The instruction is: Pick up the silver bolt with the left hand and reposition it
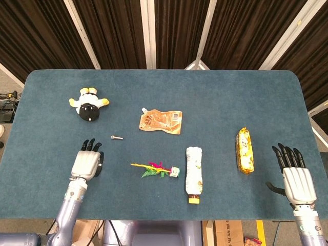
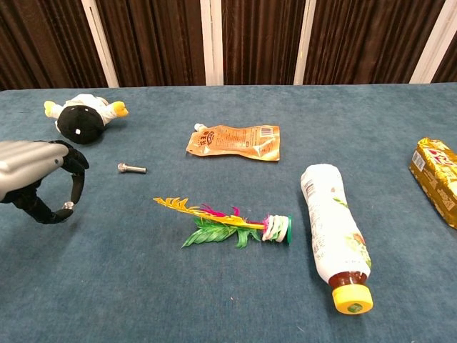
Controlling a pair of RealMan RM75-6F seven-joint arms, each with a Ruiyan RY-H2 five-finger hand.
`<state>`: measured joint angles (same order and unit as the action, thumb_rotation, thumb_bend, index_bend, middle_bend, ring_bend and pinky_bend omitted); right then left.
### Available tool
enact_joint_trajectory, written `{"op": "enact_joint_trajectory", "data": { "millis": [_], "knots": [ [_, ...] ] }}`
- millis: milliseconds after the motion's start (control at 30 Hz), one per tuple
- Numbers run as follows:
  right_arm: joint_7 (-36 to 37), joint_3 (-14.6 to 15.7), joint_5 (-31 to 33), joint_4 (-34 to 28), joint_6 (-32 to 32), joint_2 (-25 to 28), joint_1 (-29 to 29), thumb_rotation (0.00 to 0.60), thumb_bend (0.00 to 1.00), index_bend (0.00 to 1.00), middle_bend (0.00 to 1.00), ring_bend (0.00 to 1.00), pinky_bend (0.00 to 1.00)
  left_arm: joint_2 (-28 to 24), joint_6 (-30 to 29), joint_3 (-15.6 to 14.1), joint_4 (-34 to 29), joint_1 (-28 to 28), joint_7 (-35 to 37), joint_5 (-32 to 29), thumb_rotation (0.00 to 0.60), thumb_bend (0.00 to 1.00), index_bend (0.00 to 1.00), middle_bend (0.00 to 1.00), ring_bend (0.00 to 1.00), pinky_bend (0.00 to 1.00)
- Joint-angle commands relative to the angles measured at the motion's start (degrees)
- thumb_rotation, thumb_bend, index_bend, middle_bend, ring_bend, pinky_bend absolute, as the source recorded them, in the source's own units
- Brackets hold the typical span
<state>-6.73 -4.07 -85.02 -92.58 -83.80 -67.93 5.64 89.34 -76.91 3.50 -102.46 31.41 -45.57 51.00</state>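
Observation:
The small silver bolt [image 1: 117, 137] [image 2: 131, 168] lies on its side on the blue table, between the plush toy and the orange pouch. My left hand [image 1: 87, 161] [image 2: 36, 179] hovers palm down, near and to the left of the bolt, not touching it; its thumb and fingertips are pinched on a small silver part, which it holds. My right hand [image 1: 294, 171] hovers with fingers spread at the table's near right corner, empty; the chest view does not show it.
A black-and-white plush toy [image 1: 88, 104] lies at the far left. An orange pouch [image 1: 161, 121] sits mid-table. A feather toy [image 1: 155, 169], a lying bottle with a yellow cap [image 1: 193, 170] and a gold snack pack [image 1: 244, 149] spread along the near side.

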Motion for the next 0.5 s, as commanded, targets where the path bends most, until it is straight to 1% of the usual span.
{"op": "enact_joint_trajectory", "data": {
  "millis": [33,167,267,367,500],
  "knots": [
    [0.0,0.1,-0.1,-0.1,0.1,-0.1,0.0,0.600,0.11,0.08,0.07,0.06,0.00,-4.3,4.2,-0.7,0.2,-2.5,11.3,4.2,0.600,0.53,0.58,0.15,0.00,0.00],
    [-0.2,0.2,0.0,-0.1,0.2,-0.1,0.0,0.600,0.11,0.08,0.07,0.06,0.00,-5.6,5.9,-0.9,2.0,-3.6,18.2,7.1,0.600,0.53,0.58,0.15,0.00,0.00],
    [-0.3,0.1,0.0,-0.1,0.2,-0.2,0.0,0.600,0.11,0.08,0.07,0.06,0.00,-6.1,6.8,-0.6,3.7,-4.6,25.2,9.9,0.600,0.53,0.58,0.15,0.00,0.00],
    [-0.4,0.1,0.2,-0.1,0.2,-0.3,0.0,0.600,0.11,0.08,0.07,0.06,0.00,-6.5,7.7,-1.2,6.0,-5.3,30.4,13.4,0.600,0.53,0.58,0.15,0.00,0.00],
    [-0.3,0.0,0.2,-0.2,0.1,-0.3,0.0,0.600,0.11,0.08,0.07,0.06,0.00,-6.8,8.1,-2.0,7.9,-6.1,34.3,16.0,0.600,0.53,0.58,0.16,0.00,0.00]
  ]
}}
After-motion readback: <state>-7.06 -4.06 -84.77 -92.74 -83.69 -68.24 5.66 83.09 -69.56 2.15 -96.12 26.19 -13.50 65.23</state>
